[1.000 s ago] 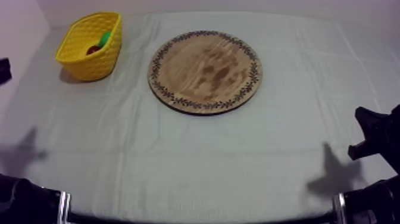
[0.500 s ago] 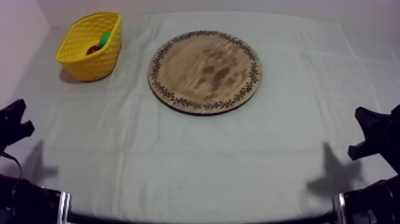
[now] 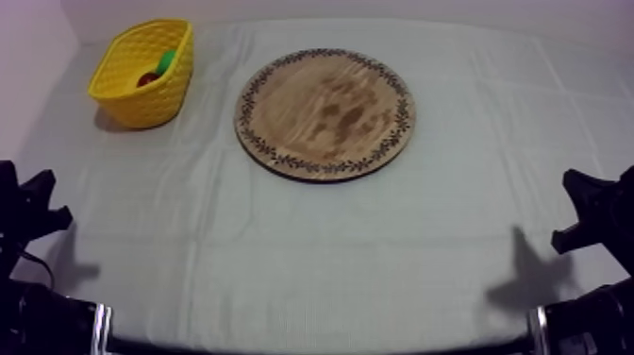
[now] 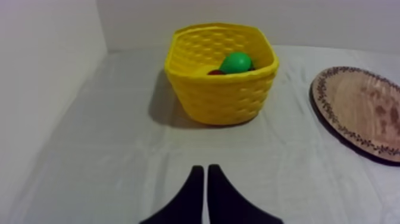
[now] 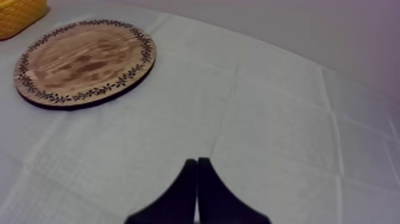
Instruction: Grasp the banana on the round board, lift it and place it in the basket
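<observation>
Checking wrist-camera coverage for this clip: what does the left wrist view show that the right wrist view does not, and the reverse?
Left wrist view: the inside of the yellow basket, holding a green fruit and a small red fruit, plus the left gripper, fingers together as a narrow wedge. Right wrist view: the whole wooden board with its patterned rim, plus the right gripper, also shut on nothing. Both: basket, board and grey-white cloth; the right wrist view catches just a corner of the basket, the left about half of the board.
</observation>
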Available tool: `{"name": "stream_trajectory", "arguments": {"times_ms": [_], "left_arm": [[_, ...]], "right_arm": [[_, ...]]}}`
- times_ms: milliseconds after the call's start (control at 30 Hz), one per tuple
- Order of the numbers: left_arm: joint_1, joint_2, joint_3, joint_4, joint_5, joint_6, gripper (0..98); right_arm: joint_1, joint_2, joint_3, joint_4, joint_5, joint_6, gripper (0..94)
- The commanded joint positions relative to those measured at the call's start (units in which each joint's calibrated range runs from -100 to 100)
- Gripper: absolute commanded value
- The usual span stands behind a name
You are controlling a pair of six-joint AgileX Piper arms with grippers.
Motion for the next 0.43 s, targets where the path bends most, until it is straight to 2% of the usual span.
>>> {"name": "stream_trajectory", "arguments": {"times_ms": [0, 400], "left_arm": [[-0.6, -0.1, 0.3, 0.17, -1.2, -0.1, 0.0], [-2.5, -0.1, 0.8, 0.47, -2.5, -0.4, 0.0]], "right_arm": [[0.0, 0.0, 0.0, 0.0, 0.0, 0.0, 0.3], [0.0, 0.0, 0.0, 0.0, 0.0, 0.0, 0.3]]}}
